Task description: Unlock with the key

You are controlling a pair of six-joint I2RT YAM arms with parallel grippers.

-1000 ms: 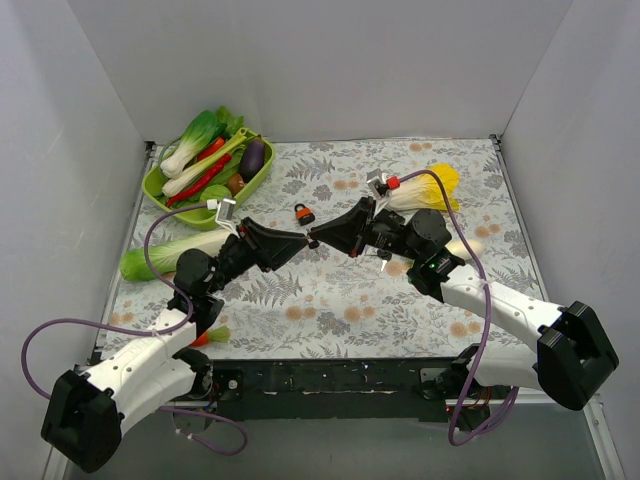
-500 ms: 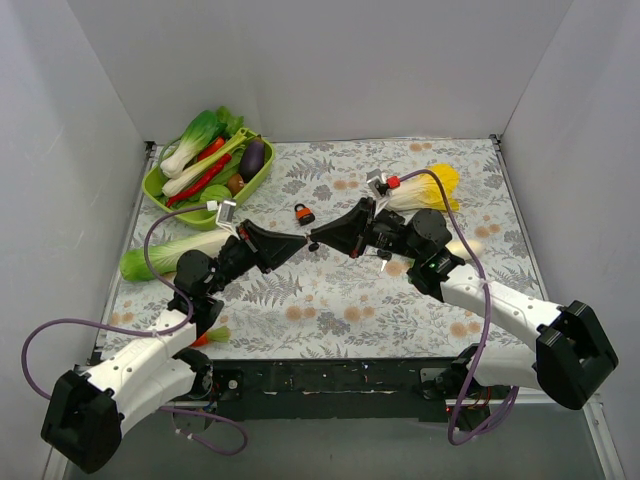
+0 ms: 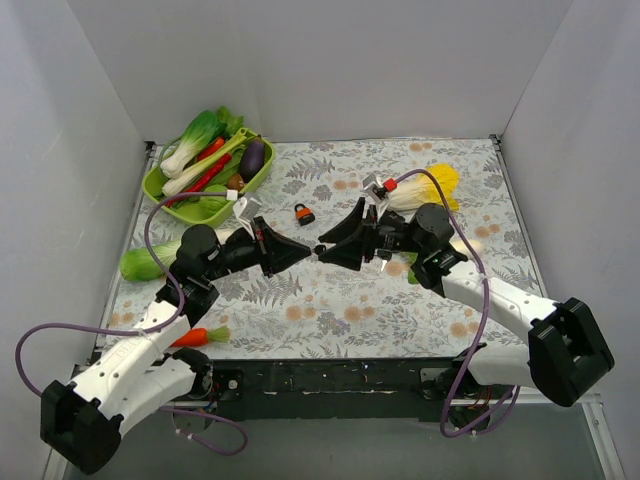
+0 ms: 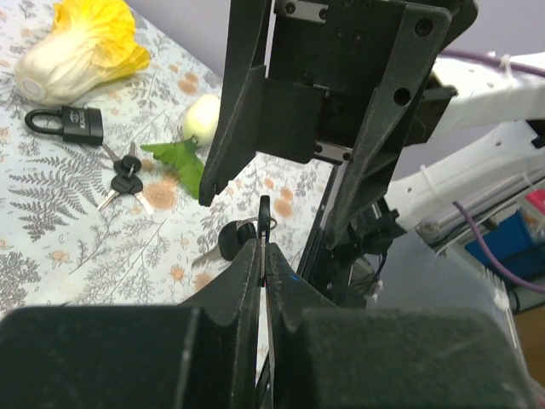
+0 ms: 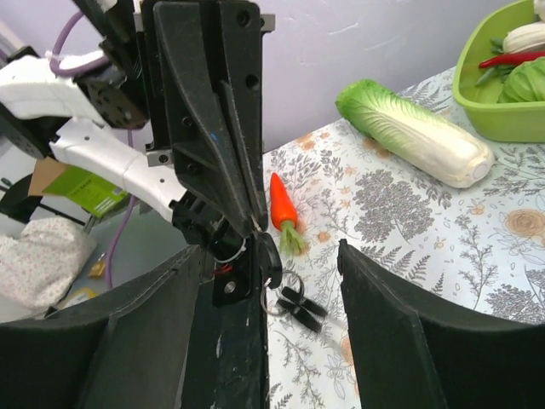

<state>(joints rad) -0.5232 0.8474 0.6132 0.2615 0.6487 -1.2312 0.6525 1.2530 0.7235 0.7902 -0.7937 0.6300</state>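
Note:
My left gripper (image 3: 307, 252) (image 4: 263, 245) is shut on a key (image 4: 265, 213). The key's ring and a second black-headed key (image 4: 228, 240) hang below the tips. In the right wrist view the same bunch of keys (image 5: 288, 300) dangles under the left gripper's fingers (image 5: 230, 145). My right gripper (image 3: 323, 246) (image 5: 271, 256) faces the left one with its jaws wide open around the key, not touching it. A small orange padlock (image 3: 303, 213) lies on the cloth just behind both grippers. A black padlock (image 4: 68, 125) with loose keys (image 4: 123, 175) lies near the yellow cabbage (image 4: 85, 43).
A green tray (image 3: 160, 185) of vegetables stands at the back left. A long green cabbage (image 3: 140, 262) and a carrot (image 3: 195, 336) lie on the left, the yellow cabbage (image 3: 432, 186) at the back right. White walls enclose the patterned table.
The right gripper has opened and let go of the key. The left gripper has shut on it and now holds it alone. The left arm's elbow has shifted slightly back.

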